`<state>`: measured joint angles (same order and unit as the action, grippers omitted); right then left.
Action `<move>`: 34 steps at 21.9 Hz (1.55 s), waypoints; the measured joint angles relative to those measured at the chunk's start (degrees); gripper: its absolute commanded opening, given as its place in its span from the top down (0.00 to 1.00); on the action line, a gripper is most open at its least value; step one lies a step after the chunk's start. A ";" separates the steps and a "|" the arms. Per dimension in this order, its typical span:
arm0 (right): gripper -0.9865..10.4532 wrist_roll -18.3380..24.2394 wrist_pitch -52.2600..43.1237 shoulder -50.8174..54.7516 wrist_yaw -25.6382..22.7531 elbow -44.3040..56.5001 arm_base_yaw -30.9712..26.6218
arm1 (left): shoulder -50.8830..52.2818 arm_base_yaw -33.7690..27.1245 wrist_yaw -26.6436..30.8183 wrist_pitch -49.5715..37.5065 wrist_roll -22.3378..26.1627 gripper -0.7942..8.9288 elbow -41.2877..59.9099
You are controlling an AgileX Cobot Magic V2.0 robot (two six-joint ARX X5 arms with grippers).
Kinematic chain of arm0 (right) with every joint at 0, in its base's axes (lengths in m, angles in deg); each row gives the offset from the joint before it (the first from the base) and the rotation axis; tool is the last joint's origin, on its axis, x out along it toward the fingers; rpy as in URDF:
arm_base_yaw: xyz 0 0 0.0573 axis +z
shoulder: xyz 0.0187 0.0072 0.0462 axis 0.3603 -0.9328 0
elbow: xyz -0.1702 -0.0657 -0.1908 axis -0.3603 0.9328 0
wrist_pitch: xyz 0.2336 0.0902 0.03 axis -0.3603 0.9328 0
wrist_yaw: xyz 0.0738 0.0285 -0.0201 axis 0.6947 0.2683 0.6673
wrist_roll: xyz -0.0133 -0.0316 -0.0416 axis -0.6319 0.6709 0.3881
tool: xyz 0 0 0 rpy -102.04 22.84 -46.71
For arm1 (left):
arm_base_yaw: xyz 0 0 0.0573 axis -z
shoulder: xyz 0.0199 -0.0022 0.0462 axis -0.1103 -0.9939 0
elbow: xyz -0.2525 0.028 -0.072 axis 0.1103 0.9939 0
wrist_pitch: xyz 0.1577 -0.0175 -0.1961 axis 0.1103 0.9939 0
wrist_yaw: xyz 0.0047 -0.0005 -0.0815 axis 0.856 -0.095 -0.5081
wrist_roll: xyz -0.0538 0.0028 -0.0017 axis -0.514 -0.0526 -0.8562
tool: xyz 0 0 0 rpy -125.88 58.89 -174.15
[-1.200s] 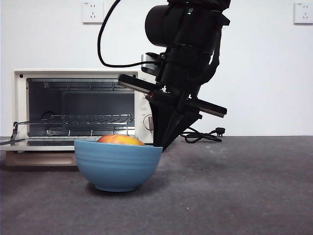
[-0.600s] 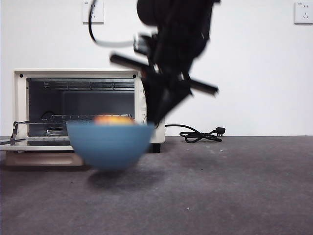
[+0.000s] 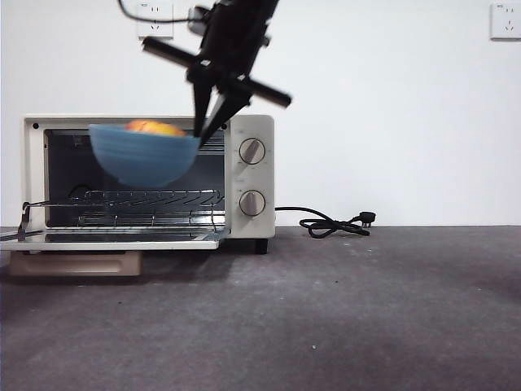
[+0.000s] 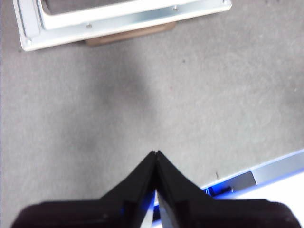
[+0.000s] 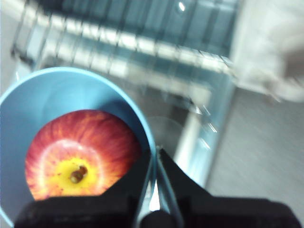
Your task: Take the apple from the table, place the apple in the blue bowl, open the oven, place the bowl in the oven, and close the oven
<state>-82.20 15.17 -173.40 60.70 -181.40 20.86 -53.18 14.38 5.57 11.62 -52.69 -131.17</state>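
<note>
So the right gripper (image 3: pixel 203 129), jaws pinching the bowl (image 3: pixel 143 160) rim, has lifted it and the apple (image 5: pixel 81 154) off the desk up to the open oven (image 3: pixel 248 175), ready to slide in.

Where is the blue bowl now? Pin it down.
In the front view the blue bowl hangs in the air before the open oven, gripped at its rim by the right gripper.

Black arm (image 3: pixel 232 32) with crossbar, black cable, tapering two-jawed hand (image 3: pixel 203 130).
</note>
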 measured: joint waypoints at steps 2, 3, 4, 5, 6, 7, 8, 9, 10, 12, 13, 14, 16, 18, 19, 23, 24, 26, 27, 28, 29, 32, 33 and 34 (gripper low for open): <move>0.93 -2.82 1.14 -4.59 0.42 -5.99 -0.48 | 0.00 0.00 0.07 0.72 0.02 0.92 0.00; 0.93 -4.63 1.01 -6.45 0.72 -8.22 -0.79 | 0.00 0.00 0.09 0.74 0.02 0.92 0.00; 0.93 -6.25 0.70 -7.72 0.79 -9.64 -1.14 | 0.00 0.00 0.09 0.74 0.02 0.92 0.00; 0.93 -7.74 0.04 -8.46 0.96 -10.19 -1.53 | 0.00 0.00 0.07 0.74 0.02 0.92 0.00; 0.93 -9.18 -0.66 -8.85 1.03 -10.23 -2.01 | 0.00 0.00 -0.04 0.74 0.02 0.92 0.00; 0.93 -10.49 -1.01 -9.11 1.03 -10.23 -2.54 | 0.00 0.00 -0.61 0.74 0.02 0.92 0.00; 0.93 -11.76 -1.53 -9.31 1.03 -10.23 -2.86 | 0.00 0.00 -1.62 0.74 0.04 0.92 0.02; 0.93 -13.03 -2.47 -9.42 0.98 -10.23 -3.30 | 0.00 0.00 -2.25 0.72 0.07 0.92 0.00; 0.93 -14.25 -3.34 -9.44 0.85 -10.23 -3.82 | 0.00 0.00 -2.54 0.72 0.11 0.92 0.00; 0.93 -15.96 -4.85 -9.44 0.26 -10.25 -4.37 | 0.00 0.00 -2.56 0.72 0.55 0.92 0.00; 0.93 -16.46 -4.90 -9.44 -0.26 -10.25 -4.46 | 0.00 0.00 -2.56 0.72 0.72 0.92 0.00; 0.93 -16.79 -4.68 -9.44 -1.20 -10.25 -4.44 | 0.00 0.00 -2.56 0.70 0.92 0.92 0.00; 0.93 -16.96 -4.28 -9.44 -2.49 -10.25 -4.39 | 0.00 0.00 -2.58 0.70 0.98 0.92 0.00; 0.93 -17.00 -4.13 -9.44 -3.72 -10.25 -4.35 | 0.00 0.00 -2.58 0.70 1.09 0.92 0.00; 0.93 -17.03 -4.15 -9.44 -3.93 -10.25 -4.37 | 0.00 0.00 -2.58 0.70 1.14 0.92 0.00; 0.93 -17.18 -3.72 -9.44 -5.18 -10.25 -4.37 | 0.00 0.00 -2.58 0.70 1.95 0.92 0.02; 0.93 -17.18 -3.48 -9.44 -5.35 -10.25 -4.37 | 0.00 0.00 -2.58 0.70 2.10 0.92 0.00; 0.93 -17.18 -3.28 -9.44 -5.40 -10.25 -4.37 | 0.00 0.00 -2.58 0.70 2.36 0.92 0.00; 0.93 -17.18 -3.28 -9.44 -5.42 -10.25 -4.37 | 0.00 0.00 -2.58 0.70 2.45 0.92 0.00; 0.93 -17.18 -3.28 -9.44 -5.44 -10.25 -4.37 | 0.00 0.00 -2.58 0.68 2.51 0.92 0.00; 0.93 -17.18 -3.28 -9.44 -5.44 -10.25 -4.37 | 0.00 0.00 -2.58 0.70 2.56 0.92 0.02; 0.93 -17.18 -3.26 -9.46 -5.46 -10.25 -4.35 | 0.00 0.00 -2.58 0.68 2.58 0.92 0.02; 0.93 -17.18 -3.26 -9.46 -5.46 -10.25 -4.35 | 0.00 0.00 -2.58 0.70 2.60 0.92 0.00; 0.92 -17.18 -3.23 -9.46 -5.46 -10.25 -4.35 | 0.00 0.00 -2.58 0.70 2.60 0.92 0.00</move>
<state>-99.38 11.94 -182.87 55.24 -191.65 16.51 -53.18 14.38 2.99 12.32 -50.08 -131.17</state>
